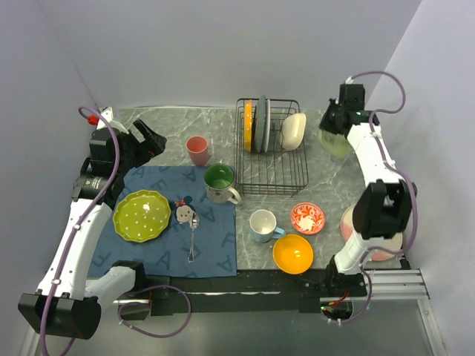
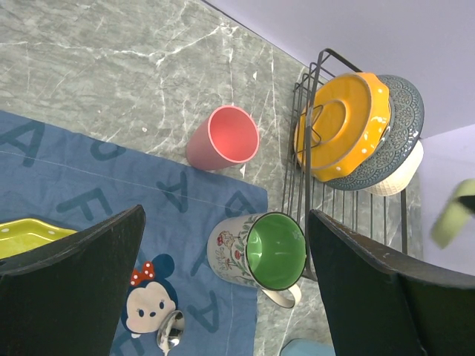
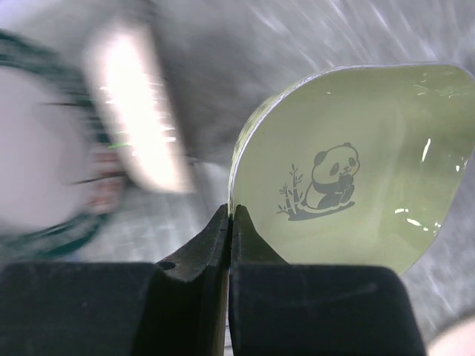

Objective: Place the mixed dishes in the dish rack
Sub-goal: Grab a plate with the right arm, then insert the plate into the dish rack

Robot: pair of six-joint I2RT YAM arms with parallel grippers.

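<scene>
Leftmost: left gripper (image 1: pixel 152 141) above back edge of blue mat (image 1: pixel 223 248), fingers spread wide, nothing between them. Lime plate (image 1: pixel 142 215) and spoon (image 1: pixel 193 236) on mat. Pink cup (image 1: pixel 197 150) on table just behind mat. Green-lined mug (image 1: pixel 220 182) at mat's back right corner. Dish rack (image 1: pixel 276 176) mid-table, 4 items inside: orange plate (image 1: pixel 248 126), grey plate (image 1: pixel 261 122) and pale plate upright, cream bowl (image 1: pixel 294 130) beside them. Right of rack: right gripper (image 3: pixel 228 215) pinched tight on rim of pale green panda bowl (image 3: pixel 349 170); bowl tilted.
</scene>
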